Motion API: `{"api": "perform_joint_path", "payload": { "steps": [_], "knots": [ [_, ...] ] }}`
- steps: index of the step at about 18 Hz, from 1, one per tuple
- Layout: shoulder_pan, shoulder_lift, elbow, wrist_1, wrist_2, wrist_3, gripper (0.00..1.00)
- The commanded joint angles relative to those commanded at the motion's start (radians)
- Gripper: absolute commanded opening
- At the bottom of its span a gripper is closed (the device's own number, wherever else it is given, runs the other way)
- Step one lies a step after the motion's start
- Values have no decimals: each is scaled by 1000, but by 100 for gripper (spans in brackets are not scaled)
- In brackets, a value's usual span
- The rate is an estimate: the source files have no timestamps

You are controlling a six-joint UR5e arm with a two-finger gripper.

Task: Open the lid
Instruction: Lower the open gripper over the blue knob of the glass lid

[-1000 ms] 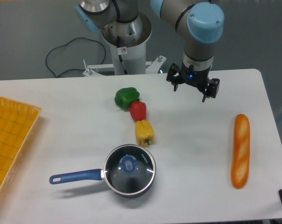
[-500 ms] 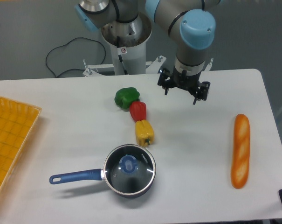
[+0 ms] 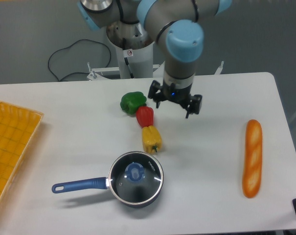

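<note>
The lid [image 3: 136,177], a round glass disc with a silver rim and a blue centre knob [image 3: 134,171], rests on the dark saucepan [image 3: 119,193] near the table's front. The saucepan's blue handle [image 3: 79,185] points left. My gripper [image 3: 173,105] hangs open above the table, up and to the right of the lid, just right of the red pepper. Nothing is between its fingers.
A green pepper [image 3: 132,101], a red pepper [image 3: 145,116] and a yellow pepper [image 3: 151,139] lie in a line left of the gripper, behind the saucepan. A baguette [image 3: 252,157] lies at the right. A yellow tray [image 3: 8,147] sits at the left edge.
The gripper has moved left and slightly toward the front, from the back right of the table to beside the red pepper. Lid and saucepan have not moved.
</note>
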Motion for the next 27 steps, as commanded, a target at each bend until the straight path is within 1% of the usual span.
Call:
{"api": "perform_joint_path", "payload": {
  "steps": [2,4,7,15,21,27],
  "knots": [
    [-18,-28,24,2,5,-3,100],
    [-35,-58,63,0,11,-2,100],
    [-52,-91,98,-5,21,-5,100],
    [-95,-138,104,-6,26,-120,100],
    [-137,-193,152,-6,45,-164,100],
    [-158,-256,227,-3,37,-173,100]
  ]
}}
